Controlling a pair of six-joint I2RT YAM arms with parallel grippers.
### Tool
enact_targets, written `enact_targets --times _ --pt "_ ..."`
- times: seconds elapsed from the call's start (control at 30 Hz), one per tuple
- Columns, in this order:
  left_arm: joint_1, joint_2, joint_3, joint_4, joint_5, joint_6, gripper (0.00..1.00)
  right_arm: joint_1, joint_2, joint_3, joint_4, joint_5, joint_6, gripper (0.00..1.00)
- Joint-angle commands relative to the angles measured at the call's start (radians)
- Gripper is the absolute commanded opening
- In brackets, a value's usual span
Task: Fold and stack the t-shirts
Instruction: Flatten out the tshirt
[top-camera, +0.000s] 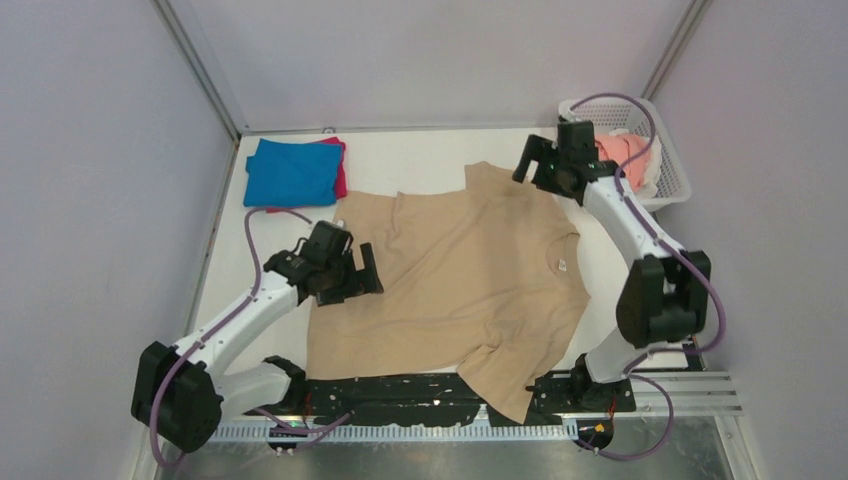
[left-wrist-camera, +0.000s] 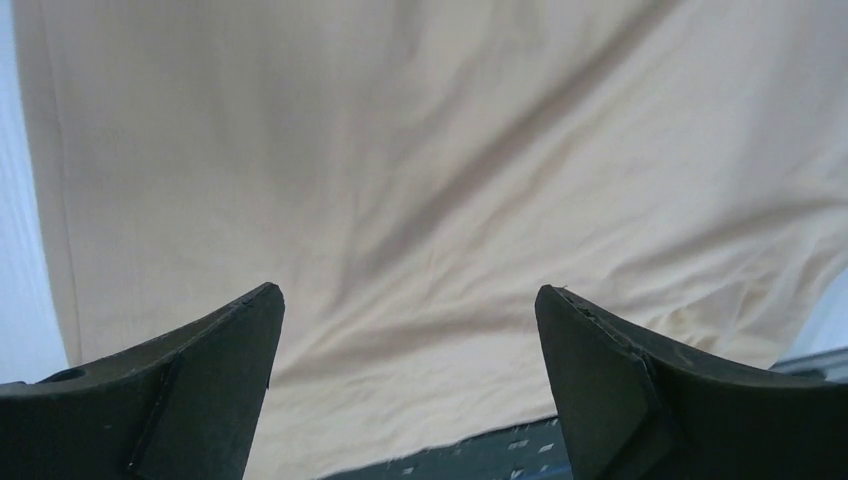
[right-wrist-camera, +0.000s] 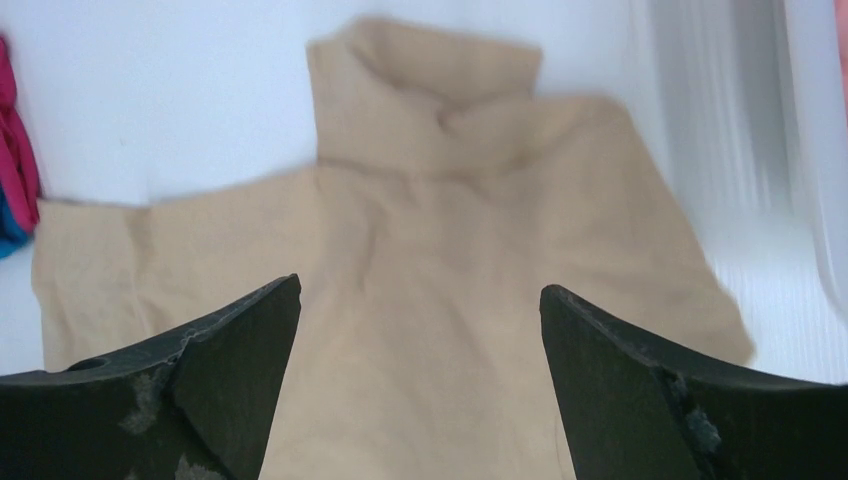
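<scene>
Tan t-shirt (top-camera: 470, 270) lies spread flat across the middle of the white table (top-camera: 420, 150), collar toward the right and hem toward the left, and the left gripper (top-camera: 352, 275) hovers right over that hem side, fingers spread wide with nothing between them. Up at the far sleeve, the right gripper (top-camera: 535, 165) hangs over the cloth, jaws parted too and empty. Off in the far left corner, a blue t-shirt (top-camera: 290, 172) sits folded on a magenta t-shirt (top-camera: 340, 178), well apart from both grippers.
</scene>
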Motion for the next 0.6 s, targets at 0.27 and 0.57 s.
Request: enact_targets --times 0.27,0.57 --pt "0.196 0.447 0.329 0.164 0.031 0.073 0.99 -0.009 0.683 0.857 -0.304 0.017 -0.250 0.99" --pt "0.207 0.537 0.350 0.160 0.003 0.076 0.99 -0.023 0.780 0.868 -0.368 -0.002 -0.250 0.89"
